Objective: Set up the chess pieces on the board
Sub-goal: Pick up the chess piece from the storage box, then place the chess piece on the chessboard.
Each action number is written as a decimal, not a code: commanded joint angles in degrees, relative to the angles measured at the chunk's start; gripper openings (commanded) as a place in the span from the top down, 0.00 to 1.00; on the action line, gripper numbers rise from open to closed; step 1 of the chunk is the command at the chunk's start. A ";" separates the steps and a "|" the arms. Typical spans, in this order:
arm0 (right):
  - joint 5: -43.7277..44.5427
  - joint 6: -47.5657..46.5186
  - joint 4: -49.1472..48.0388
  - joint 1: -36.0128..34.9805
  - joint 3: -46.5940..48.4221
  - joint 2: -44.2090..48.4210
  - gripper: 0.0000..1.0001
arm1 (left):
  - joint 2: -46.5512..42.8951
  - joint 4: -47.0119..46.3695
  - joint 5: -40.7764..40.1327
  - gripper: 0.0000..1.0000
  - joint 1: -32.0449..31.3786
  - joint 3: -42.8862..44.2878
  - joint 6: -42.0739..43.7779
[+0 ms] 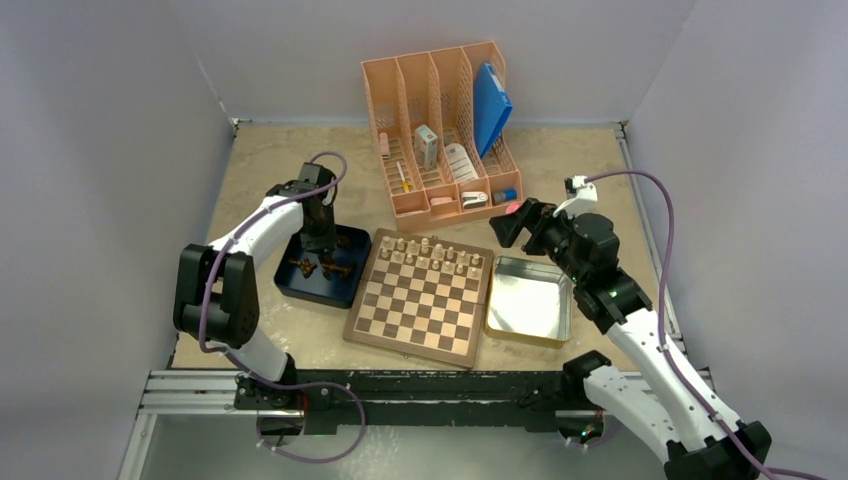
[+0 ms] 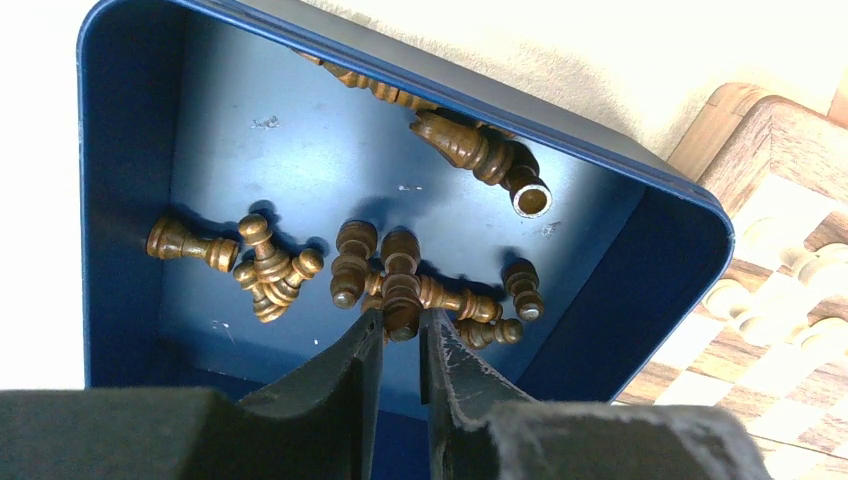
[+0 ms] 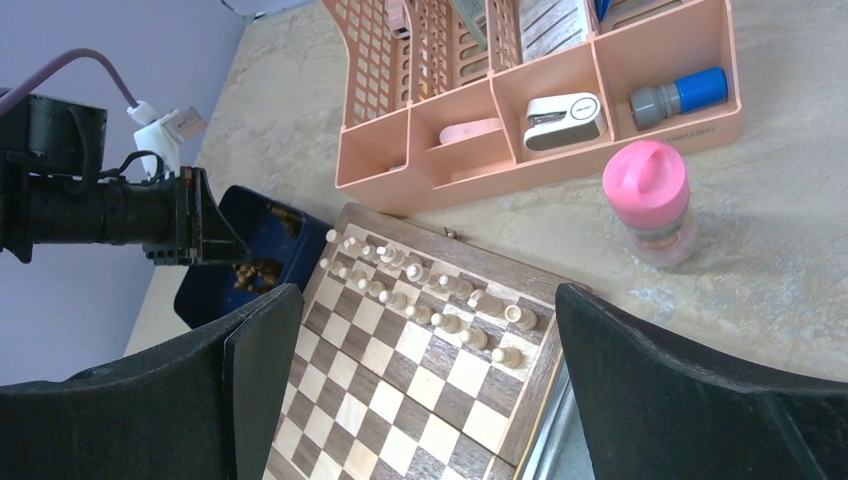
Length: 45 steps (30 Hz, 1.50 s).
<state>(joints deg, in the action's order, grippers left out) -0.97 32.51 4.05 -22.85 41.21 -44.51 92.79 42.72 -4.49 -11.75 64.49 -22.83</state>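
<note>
Several dark brown chess pieces point(image 2: 272, 272) lie loose in the dark blue tray point(image 2: 280, 150), left of the board point(image 1: 420, 298). My left gripper point(image 2: 402, 322) reaches down into the tray point(image 1: 296, 286), its fingertips shut on one dark chess piece point(image 2: 402, 290) in the middle pile. The board's near rows point(image 3: 400, 390) are bare; pale pieces point(image 1: 430, 252) fill its two far rows. My right gripper point(image 3: 425, 300) hovers wide open off the board, holding nothing; in the top view the right gripper point(image 1: 510, 228) is just beyond the board's far right corner.
A shiny metal tin point(image 1: 530, 300) lies right of the board. A peach desk organizer point(image 1: 440, 130) with small items stands behind it. A pink-capped bottle point(image 3: 648, 200) stands in front of the organizer. The left arm point(image 3: 90, 205) shows over the tray.
</note>
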 commanded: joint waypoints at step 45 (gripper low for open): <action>-1.39 2.89 1.74 0.11 -0.52 4.62 0.02 | -17.94 19.52 6.16 0.96 -37.16 6.83 -15.21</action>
<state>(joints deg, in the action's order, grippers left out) -1.50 34.61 7.05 -22.85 40.75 -41.04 74.89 59.64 3.40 -42.54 72.20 -31.29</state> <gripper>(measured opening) 0.983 0.133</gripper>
